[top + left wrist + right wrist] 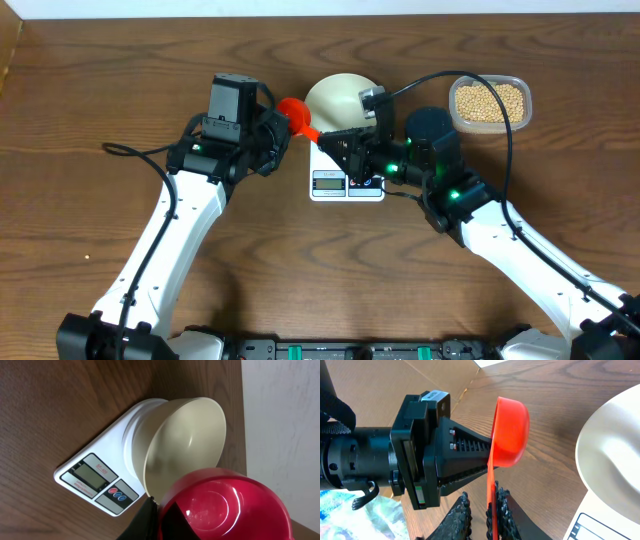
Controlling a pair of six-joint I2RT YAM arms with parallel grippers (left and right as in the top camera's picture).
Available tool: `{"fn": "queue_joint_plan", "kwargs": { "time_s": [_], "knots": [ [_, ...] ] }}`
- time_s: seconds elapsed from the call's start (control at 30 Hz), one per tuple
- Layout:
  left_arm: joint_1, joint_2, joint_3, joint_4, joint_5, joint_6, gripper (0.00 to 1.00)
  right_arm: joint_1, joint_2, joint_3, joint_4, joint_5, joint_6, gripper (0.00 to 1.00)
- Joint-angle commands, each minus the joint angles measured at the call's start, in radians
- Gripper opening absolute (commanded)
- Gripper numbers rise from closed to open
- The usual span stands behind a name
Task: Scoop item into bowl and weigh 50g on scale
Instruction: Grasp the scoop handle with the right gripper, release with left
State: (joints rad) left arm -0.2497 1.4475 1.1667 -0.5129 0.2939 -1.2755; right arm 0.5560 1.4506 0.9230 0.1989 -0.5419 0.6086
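Note:
An empty red scoop [293, 108] hangs left of the white bowl [338, 97], which rests on the white scale [330, 184]. My left gripper [285, 128] is shut on the rim of the scoop's cup [225, 505], which fills the lower right of the left wrist view beside the empty bowl [185, 440]. My right gripper [482, 497] stands open around the scoop's thin handle [490, 490]. The handle lies against one finger, with a gap to the other. The tan beans [488, 100] lie in a clear container at the far right.
The clear plastic container [520, 85] stands right of the bowl, behind my right arm. The scale's display and buttons [95, 477] face the front edge. Cables run over both arms. Cardboard lies beyond the table's left edge [420, 380].

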Motion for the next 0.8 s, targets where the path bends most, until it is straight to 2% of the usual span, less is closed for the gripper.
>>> {"fn": "queue_joint_plan", "kwargs": {
  "time_s": [0.0, 0.33, 0.77],
  "knots": [
    [0.002, 0.006, 0.016, -0.002, 0.012, 0.022, 0.07, 0.006, 0.009, 0.016, -0.001, 0.002, -0.023, 0.17],
    [0.002, 0.006, 0.015, -0.001, 0.012, 0.022, 0.07, 0.009, 0.009, 0.016, -0.045, 0.065, 0.036, 0.11],
    [0.002, 0.006, 0.015, -0.002, 0.012, 0.022, 0.07, 0.009, 0.009, 0.016, -0.038, 0.069, 0.132, 0.13]
  ]
}}
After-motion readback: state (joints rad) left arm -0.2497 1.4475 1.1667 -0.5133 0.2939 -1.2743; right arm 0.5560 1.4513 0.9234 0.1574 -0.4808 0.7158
